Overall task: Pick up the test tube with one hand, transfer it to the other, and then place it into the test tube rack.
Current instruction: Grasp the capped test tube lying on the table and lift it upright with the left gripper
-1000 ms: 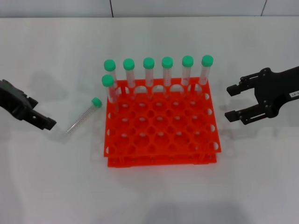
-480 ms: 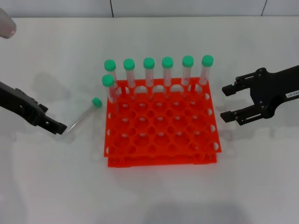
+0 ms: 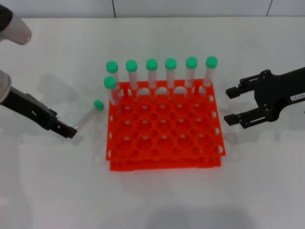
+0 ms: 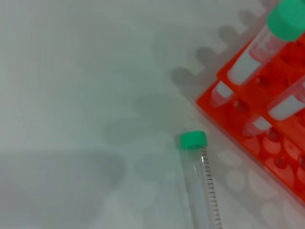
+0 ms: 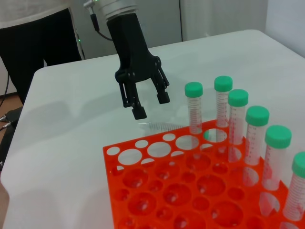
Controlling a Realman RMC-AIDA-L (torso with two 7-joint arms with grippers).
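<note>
Left tool (image 3: 66,131): your unlabelled black tool sits low over the counter (image 3: 57,191) at the clear bottom end of the test tube (image 3: 88,117). The right wrist view shows its fingers (image 5: 139,112) spread apart, nothing between them yet.

Test tube: lying flat on the counter, just left of the test tube rack (image 3: 164,129) and not touching it. Its green cap points up toward the rack's far-left corner; its clear end points back at your left tool.

Key relation: the tube's long axis runs roughly across your approach, from the tool tips diagonally away toward the rack. You are coming at it from the side, near its clear end, so the fingers will need to straddle the barrel across its width, further along than the tip.

Nearer arm: left, by a wide margin. The rack stands between the tube and the other arm.

Right tool (image 3: 231,105): your labelled tool hangs to the right of the rack, fingers spread, holding nothing, waiting for the handover.

Rack: seven green-capped tubes (image 3: 162,71) stand upright along its far edge and far-left corner; the remaining holes look free.

Stage, as I judge it: pickup not yet made.

Risk: closing at the very end could make the tube roll or skid toward the rack.
</note>
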